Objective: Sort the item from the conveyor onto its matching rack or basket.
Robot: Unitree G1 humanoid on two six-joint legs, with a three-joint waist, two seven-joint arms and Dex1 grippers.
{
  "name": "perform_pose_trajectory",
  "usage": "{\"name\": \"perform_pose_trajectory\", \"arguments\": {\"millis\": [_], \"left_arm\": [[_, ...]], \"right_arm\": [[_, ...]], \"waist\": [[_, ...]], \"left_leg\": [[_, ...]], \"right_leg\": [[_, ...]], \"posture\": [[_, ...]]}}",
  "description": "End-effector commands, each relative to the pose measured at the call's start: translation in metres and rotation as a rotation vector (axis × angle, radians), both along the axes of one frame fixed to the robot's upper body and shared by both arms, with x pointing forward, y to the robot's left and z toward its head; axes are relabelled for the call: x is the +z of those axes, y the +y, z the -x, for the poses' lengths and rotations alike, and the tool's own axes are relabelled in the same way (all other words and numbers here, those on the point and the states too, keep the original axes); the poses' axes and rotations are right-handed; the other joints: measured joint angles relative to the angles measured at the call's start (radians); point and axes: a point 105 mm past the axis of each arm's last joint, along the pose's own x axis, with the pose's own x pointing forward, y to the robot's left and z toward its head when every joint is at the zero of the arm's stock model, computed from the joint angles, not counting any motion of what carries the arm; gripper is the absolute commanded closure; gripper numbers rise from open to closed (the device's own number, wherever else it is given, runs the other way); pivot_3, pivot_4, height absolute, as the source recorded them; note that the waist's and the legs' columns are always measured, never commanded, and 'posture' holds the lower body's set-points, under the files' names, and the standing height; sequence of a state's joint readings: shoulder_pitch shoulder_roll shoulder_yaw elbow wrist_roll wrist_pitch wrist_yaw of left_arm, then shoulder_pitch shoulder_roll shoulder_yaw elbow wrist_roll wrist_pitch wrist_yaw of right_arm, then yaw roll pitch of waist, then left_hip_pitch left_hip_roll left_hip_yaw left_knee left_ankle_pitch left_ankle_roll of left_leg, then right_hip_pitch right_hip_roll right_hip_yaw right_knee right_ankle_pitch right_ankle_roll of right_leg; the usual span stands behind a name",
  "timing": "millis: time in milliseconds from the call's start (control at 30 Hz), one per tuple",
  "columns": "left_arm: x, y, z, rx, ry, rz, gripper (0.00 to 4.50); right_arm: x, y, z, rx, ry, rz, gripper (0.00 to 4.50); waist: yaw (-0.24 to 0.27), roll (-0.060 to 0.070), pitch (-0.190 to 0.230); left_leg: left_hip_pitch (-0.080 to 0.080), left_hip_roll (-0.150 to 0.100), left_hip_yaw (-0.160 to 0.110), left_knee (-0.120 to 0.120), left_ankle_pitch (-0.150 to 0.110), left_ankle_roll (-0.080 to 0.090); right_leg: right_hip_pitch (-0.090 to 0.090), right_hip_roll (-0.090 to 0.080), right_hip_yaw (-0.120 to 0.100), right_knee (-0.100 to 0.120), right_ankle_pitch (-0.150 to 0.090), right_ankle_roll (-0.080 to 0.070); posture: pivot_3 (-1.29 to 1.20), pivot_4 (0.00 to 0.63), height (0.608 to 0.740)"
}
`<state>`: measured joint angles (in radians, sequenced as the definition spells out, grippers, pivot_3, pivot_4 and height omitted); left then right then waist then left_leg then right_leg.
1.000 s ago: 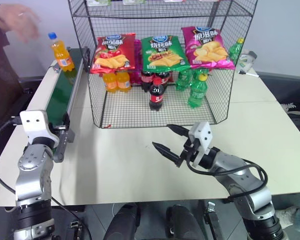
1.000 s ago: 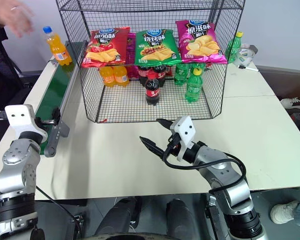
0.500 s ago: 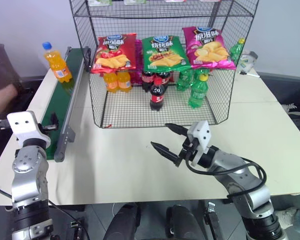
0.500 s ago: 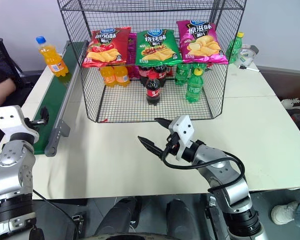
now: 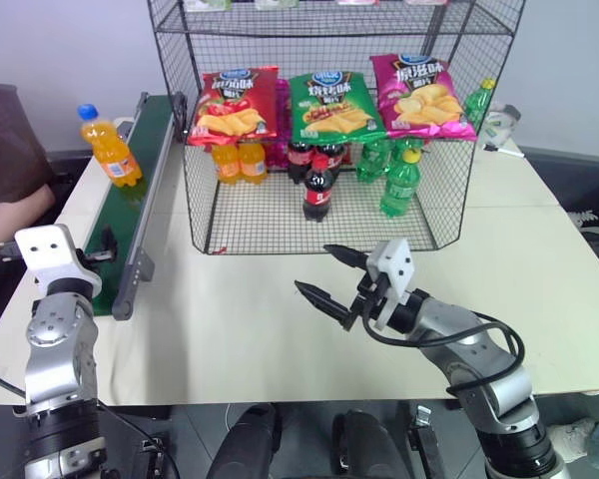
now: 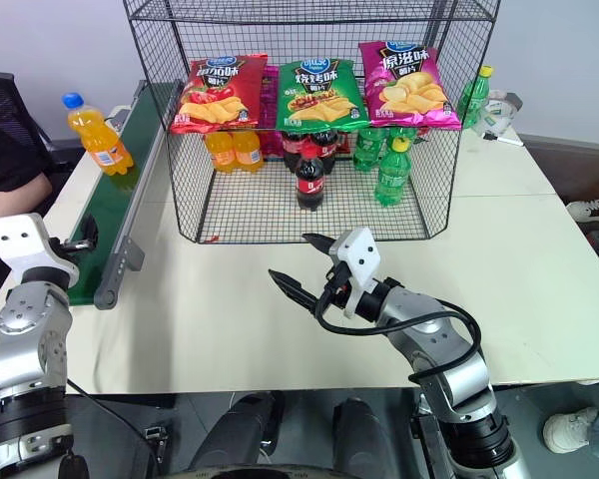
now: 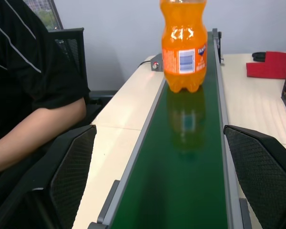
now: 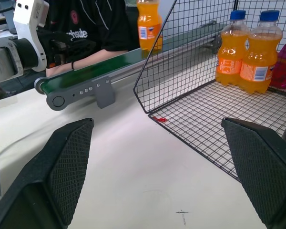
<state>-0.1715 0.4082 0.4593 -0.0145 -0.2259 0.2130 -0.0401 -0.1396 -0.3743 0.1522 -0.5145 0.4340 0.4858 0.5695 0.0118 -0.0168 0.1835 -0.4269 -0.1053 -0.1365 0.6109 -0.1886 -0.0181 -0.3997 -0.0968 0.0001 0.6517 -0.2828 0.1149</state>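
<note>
Orange soda bottle (image 7: pixel 183 45) upright on conveyor belt (image 7: pixel 181 181), well ahead of wide-open left gripper (image 7: pixel 162 183); right gripper (image 5: pixel 324 272) also spread, empty. Probably full, rigid, smooth, tippy: best gripped mid-body at label.

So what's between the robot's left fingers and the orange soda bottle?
Nothing but bare green belt of the conveyor. In the left wrist view, the open left fingers frame that empty stretch leading to the orange soda bottle.
</note>
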Motion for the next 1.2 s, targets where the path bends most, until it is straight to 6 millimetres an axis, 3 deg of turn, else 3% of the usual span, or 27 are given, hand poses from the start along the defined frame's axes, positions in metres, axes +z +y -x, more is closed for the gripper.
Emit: {"name": "perform_pose_trajectory", "arguments": {"millis": [33, 700, 1200], "left_arm": [[0.013, 0.002, 0.001, 0.001, -0.043, -0.029, 0.05], [0.018, -0.002, -0.002, -0.033, -0.062, -0.02, 0.05], [0.033, 0.003, 0.001, -0.02, -0.122, -0.046, 0.05]], "right_arm": [[0.013, 0.004, 0.002, 0.019, -0.052, -0.017, 0.0], [0.014, 0.005, 0.002, 0.016, -0.055, -0.02, 0.0], [0.015, 0.006, 0.003, 0.013, -0.056, -0.026, 0.0]], "waist": [[0.0, 0.0, 0.0], [0.0, 0.0, 0.0], [0.001, 0.0, 0.0]], "left_leg": [[0.0, 0.0, 0.0, 0.0, 0.0, 0.0], [0.0, 0.0, 0.0, 0.0, 0.0, 0.0], [0.0, 0.0, 0.0, 0.0, 0.0, 0.0]], "right_leg": [[0.0, 0.0, 0.0, 0.0, 0.0, 0.0], [0.0, 0.0, 0.0, 0.0, 0.0, 0.0], [0.0, 0.0, 0.0, 0.0, 0.0, 0.0]], "posture": [[0.0, 0.15, 0.74], [0.0, 0.15, 0.74], [0.0, 0.15, 0.74]]}}
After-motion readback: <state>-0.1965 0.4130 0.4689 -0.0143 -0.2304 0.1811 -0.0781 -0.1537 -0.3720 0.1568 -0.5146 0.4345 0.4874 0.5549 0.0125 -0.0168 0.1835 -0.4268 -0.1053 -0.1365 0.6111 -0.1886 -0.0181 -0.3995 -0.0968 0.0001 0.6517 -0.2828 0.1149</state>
